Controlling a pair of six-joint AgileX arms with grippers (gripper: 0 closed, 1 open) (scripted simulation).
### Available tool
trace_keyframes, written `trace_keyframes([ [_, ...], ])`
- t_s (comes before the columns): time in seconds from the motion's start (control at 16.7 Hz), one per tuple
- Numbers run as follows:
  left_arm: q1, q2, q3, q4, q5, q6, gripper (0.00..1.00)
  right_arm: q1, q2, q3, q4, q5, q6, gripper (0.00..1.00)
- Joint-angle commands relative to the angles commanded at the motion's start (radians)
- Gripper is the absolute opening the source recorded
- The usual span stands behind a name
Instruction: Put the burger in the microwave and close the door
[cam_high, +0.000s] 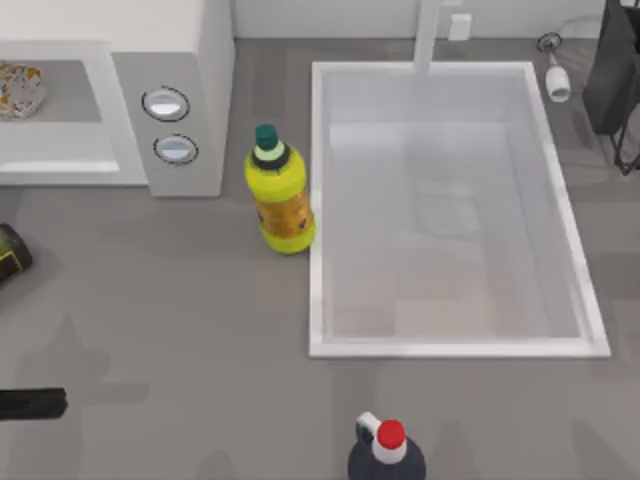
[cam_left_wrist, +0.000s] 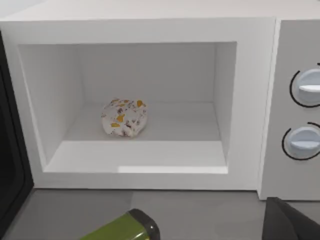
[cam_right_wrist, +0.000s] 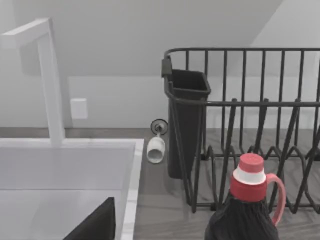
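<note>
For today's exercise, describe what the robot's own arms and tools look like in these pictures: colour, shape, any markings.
Little of them shows. The left tool is a plain black, blocky bar at the top view's left edge; the left wrist view catches a dark tapered finger tip. The right tool's finger is a black wedge. No cables or markings are visible.

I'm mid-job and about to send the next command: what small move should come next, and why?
Probably swing the left arm toward the door, the dark panel at the cavity's edge, and start pushing it shut. The burger already sits on the floor inside the microwave, the opening is uncovered, and nothing is held near it.
</note>
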Motion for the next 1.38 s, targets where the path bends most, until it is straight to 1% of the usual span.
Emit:
trace_keyframes([
  [0.18,-0.005,-0.004,-0.001,-0.003,-0.005,0.0,0.0,0.0,0.0,0.0,0.0,0.0,0.0,1.0],
  [0.24,0.029,0.073,0.017,0.001,-0.003,0.0,0.0,0.0,0.0,0.0,0.0,0.0,0.0,1.0],
  [0.36,0.013,0.083,0.012,0.016,-0.017,-0.001,0.0,0.0,0.0,0.0,0.0,0.0,0.0,1.0],
  [0.72,-0.137,0.201,-0.046,0.185,-0.17,-0.011,0.0,0.0,0.0,0.0,0.0,0.0,0.0,1.0],
  [0.9,-0.183,0.243,-0.066,0.246,-0.214,-0.015,0.0,0.0,0.0,0.0,0.0,0.0,0.0,1.0],
  [1.2,-0.181,0.24,-0.06,0.245,-0.212,-0.015,0.0,0.0,0.0,0.0,0.0,0.0,0.0,1.0],
  [1.26,-0.17,0.25,-0.05,0.24,-0.203,-0.007,0.0,0.0,0.0,0.0,0.0,0.0,0.0,1.0],
  [1.38,-0.118,0.302,0.003,0.214,-0.16,0.029,0.0,0.0,0.0,0.0,0.0,0.0,0.0,1.0],
])
